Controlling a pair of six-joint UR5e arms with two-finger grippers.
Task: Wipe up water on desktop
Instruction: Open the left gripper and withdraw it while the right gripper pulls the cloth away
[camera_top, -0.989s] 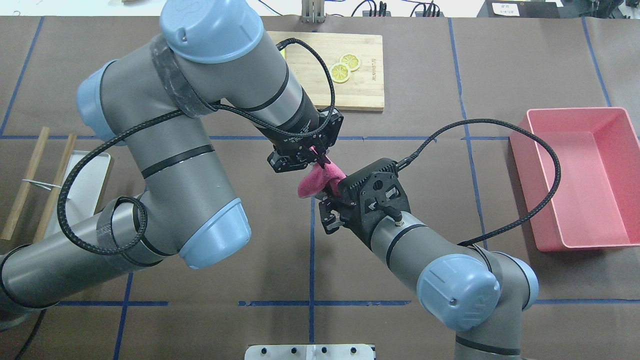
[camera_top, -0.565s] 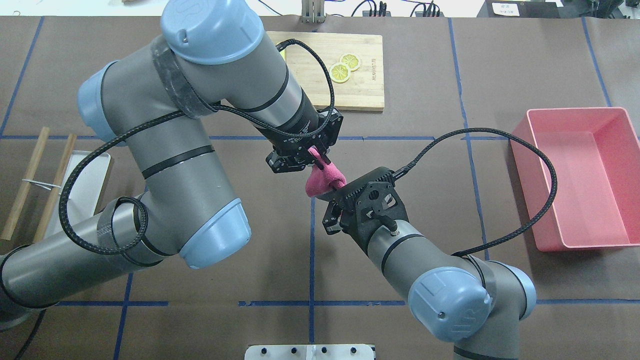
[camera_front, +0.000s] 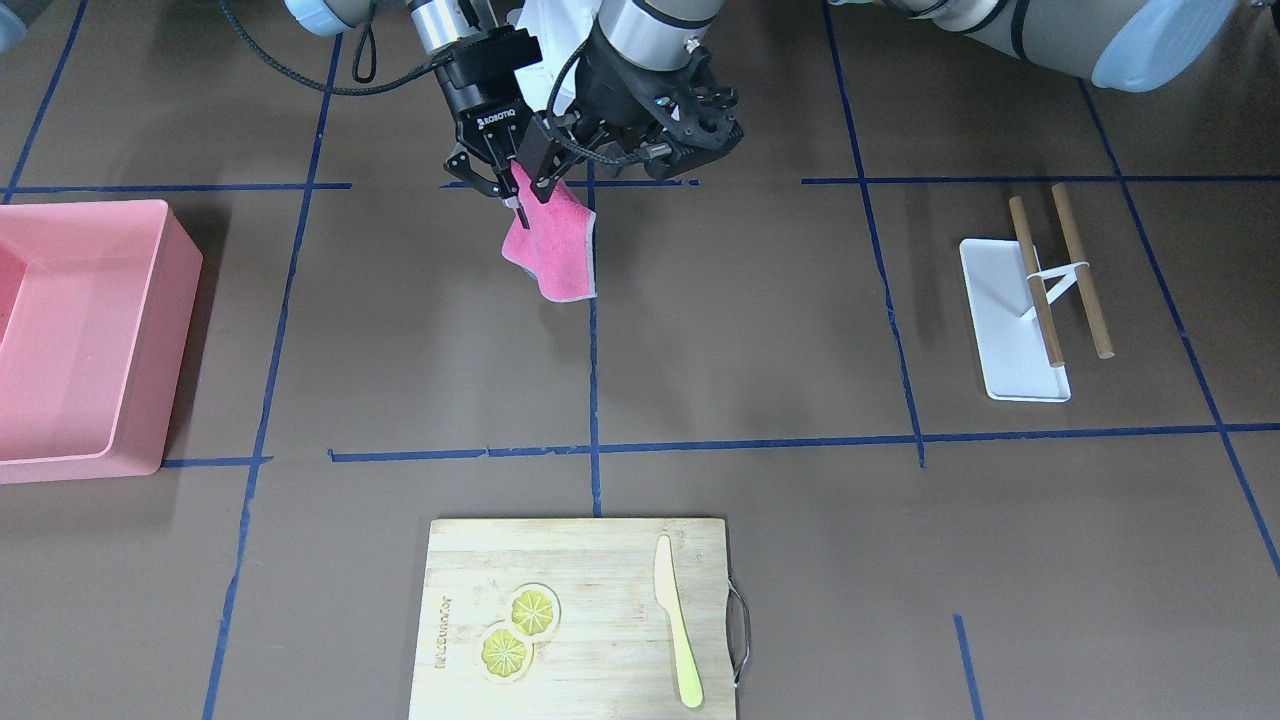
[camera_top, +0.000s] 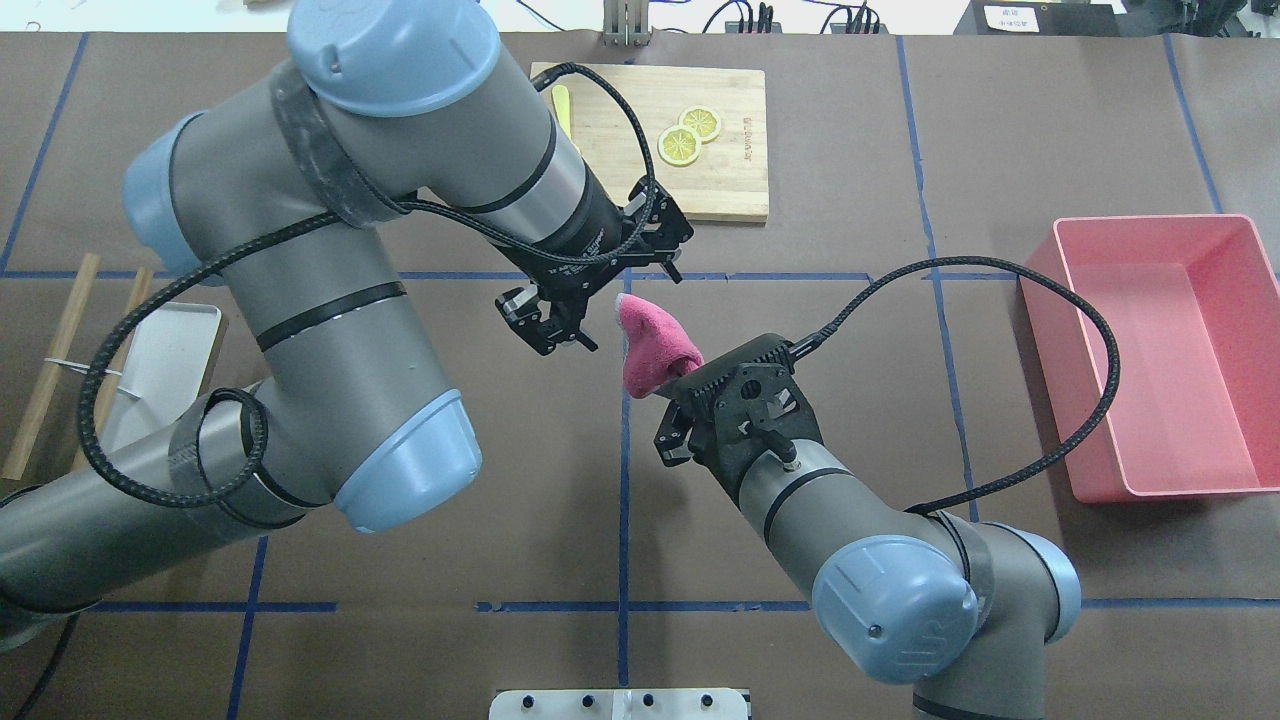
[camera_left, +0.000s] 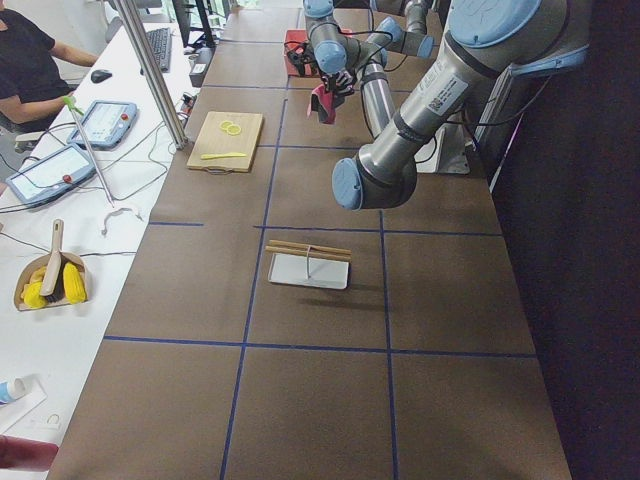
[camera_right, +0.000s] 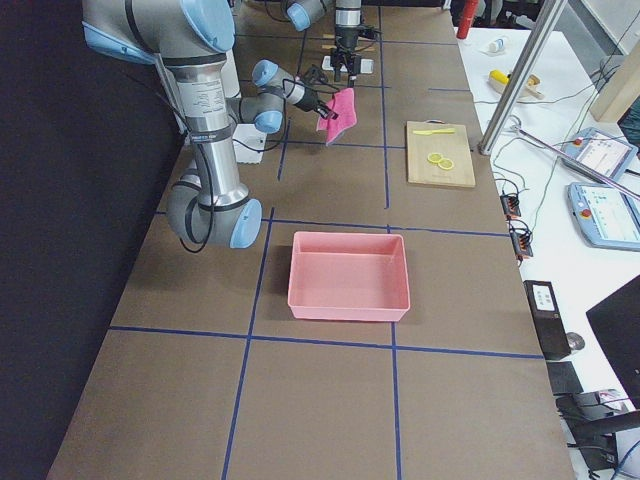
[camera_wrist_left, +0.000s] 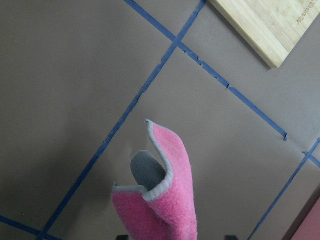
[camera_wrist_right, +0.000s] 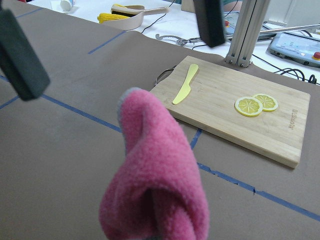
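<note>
Cloth (camera_top: 652, 345) hangs over middle of desktop (camera_top: 400, 650), held in right gripper (camera_front: 512, 195). Left gripper (camera_top: 560, 335) just beside cloth, not touching. Cutting board (camera_top: 720, 190) on far side, opposite robot. On board: two lemon slices (camera_top: 688, 135) toward robot's right, touching each other; knife (camera_front: 678, 620) toward robot's left. Bin (camera_top: 1100, 485) at robot's right end. Tray (camera_front: 1005, 340) at robot's left end, two sticks (camera_front: 1080, 275) side by side at its outer edge.

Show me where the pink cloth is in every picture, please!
Front-facing: the pink cloth hangs at top middle.
Overhead: the cloth, dead centre.
Exterior left: the cloth, tiny, top middle.
Exterior right: the cloth, tiny, top middle.
Left wrist: the cloth, bottom middle.
Right wrist: the cloth, big, bottom middle.
Shared landmark: the wooden cutting board shows in all six.
</note>
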